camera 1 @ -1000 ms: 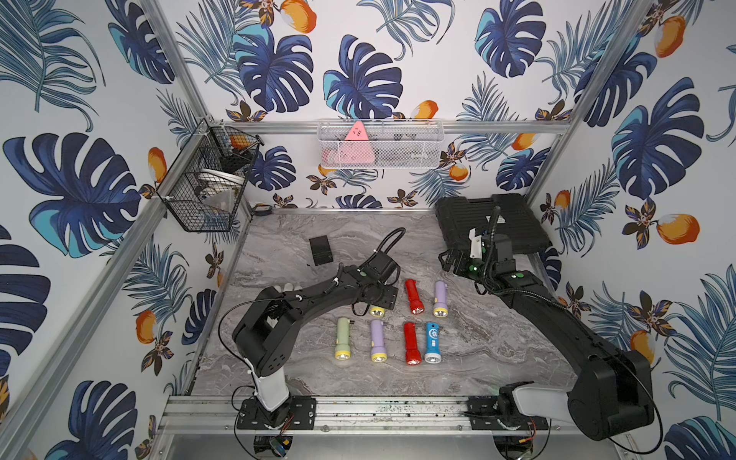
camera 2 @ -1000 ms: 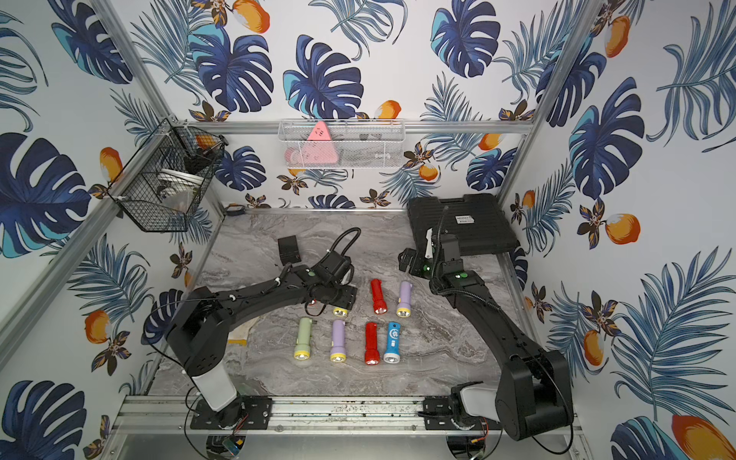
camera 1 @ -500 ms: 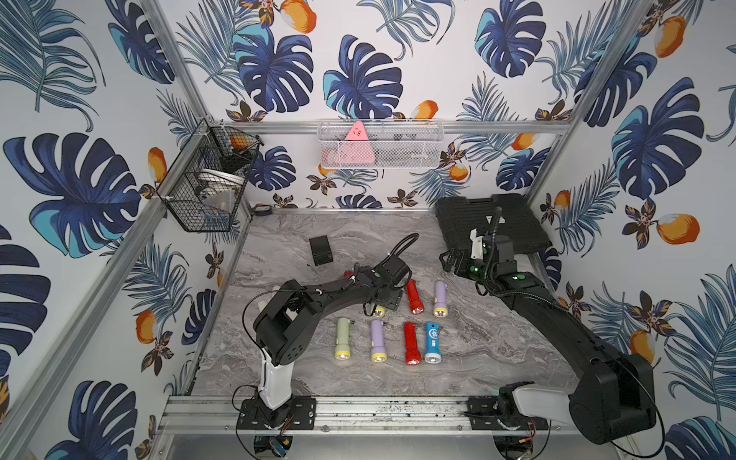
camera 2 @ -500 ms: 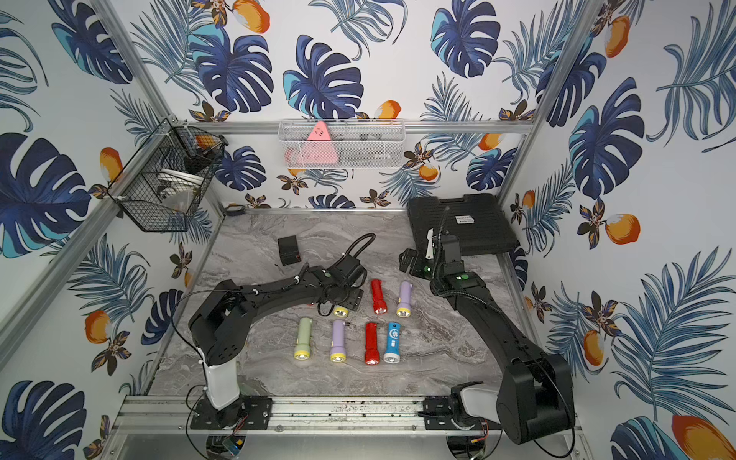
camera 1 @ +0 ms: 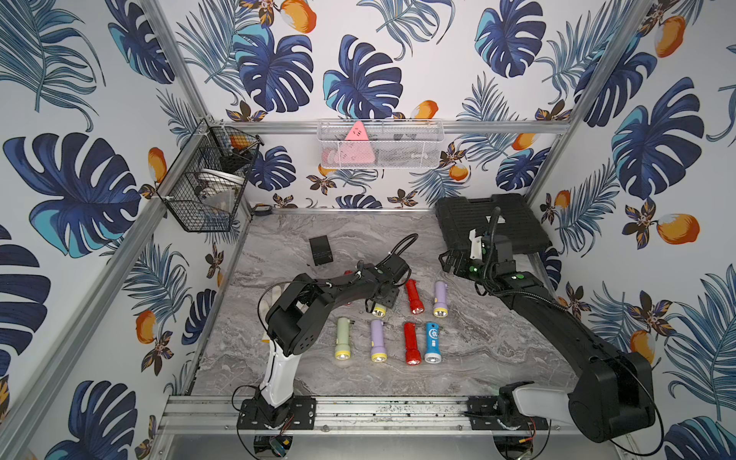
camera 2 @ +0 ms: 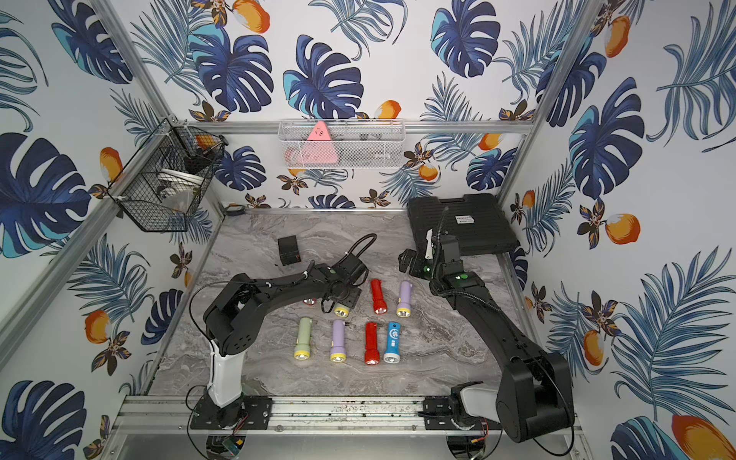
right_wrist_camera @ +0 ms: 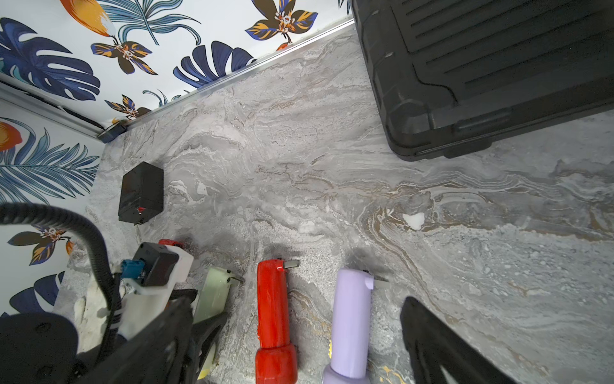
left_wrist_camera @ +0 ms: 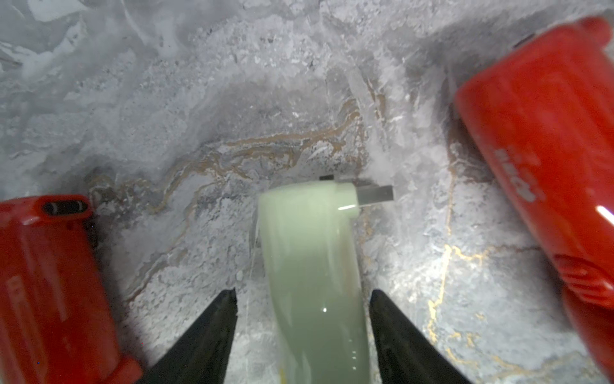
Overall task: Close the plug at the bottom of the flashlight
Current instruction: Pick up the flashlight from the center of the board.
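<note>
A pale green flashlight (left_wrist_camera: pixel 312 252) lies on the marble between my left gripper's (left_wrist_camera: pixel 303 292) fingers. The jaws are open, with a gap on one side of the body and the other finger close to it. Its plug (left_wrist_camera: pixel 375 194), a metal prong, sticks out sideways from the bottom end. In both top views the left gripper (camera 1: pixel 378 296) (camera 2: pixel 342 296) covers this flashlight, and only the yellow head (camera 1: pixel 378 310) (camera 2: pixel 341 310) shows. My right gripper (camera 1: pixel 450 263) (right_wrist_camera: pixel 299 332) hovers wide open and holds nothing, behind a red flashlight (right_wrist_camera: pixel 274 299) and a lilac one (right_wrist_camera: pixel 350 316).
Red flashlights (left_wrist_camera: pixel 50 282) (left_wrist_camera: pixel 548 149) lie on either side of the green one. A front row holds green (camera 1: pixel 342 338), lilac (camera 1: pixel 377 340), red (camera 1: pixel 411 343) and blue (camera 1: pixel 433 342) flashlights. A small black box (camera 1: pixel 320 250) sits at the back, a black case (camera 1: pixel 490 223) back right.
The left arm's elbow has swung to the right while its gripper stayed over the green flashlight, and its jaws have narrowed. The right arm has not moved.
</note>
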Action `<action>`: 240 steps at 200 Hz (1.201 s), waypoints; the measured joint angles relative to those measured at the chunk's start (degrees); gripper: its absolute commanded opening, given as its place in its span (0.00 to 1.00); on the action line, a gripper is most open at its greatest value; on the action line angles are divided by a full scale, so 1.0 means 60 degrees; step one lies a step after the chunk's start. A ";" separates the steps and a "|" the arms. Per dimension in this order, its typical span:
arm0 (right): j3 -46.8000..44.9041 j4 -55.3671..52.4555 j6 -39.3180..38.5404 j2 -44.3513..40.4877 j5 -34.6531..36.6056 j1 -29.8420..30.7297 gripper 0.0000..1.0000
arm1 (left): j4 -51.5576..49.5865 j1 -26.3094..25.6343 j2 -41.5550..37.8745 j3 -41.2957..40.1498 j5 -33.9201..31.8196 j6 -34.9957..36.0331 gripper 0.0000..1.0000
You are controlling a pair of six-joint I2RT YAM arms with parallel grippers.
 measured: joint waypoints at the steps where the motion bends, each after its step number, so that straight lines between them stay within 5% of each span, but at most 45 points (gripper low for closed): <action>1: 0.0000 0.0000 0.0000 0.0000 0.0000 0.0000 1.00 | 0.0000 0.0000 0.0000 0.0000 0.0000 0.0000 0.65; 58: 0.0000 -0.0004 -0.0058 0.0029 0.0004 0.0011 1.00 | 0.0419 0.0066 0.0219 -0.0095 0.0168 0.0033 0.60; 180: 0.0127 -0.0087 -0.0171 0.0029 0.0288 0.0007 1.00 | 0.0288 0.0186 -0.0306 0.0423 0.0379 0.0470 0.00; 240: 0.0630 -0.0390 -0.0171 0.0200 0.0874 -0.0095 1.00 | 0.1472 0.0200 -0.2280 0.0127 0.0729 0.1235 0.00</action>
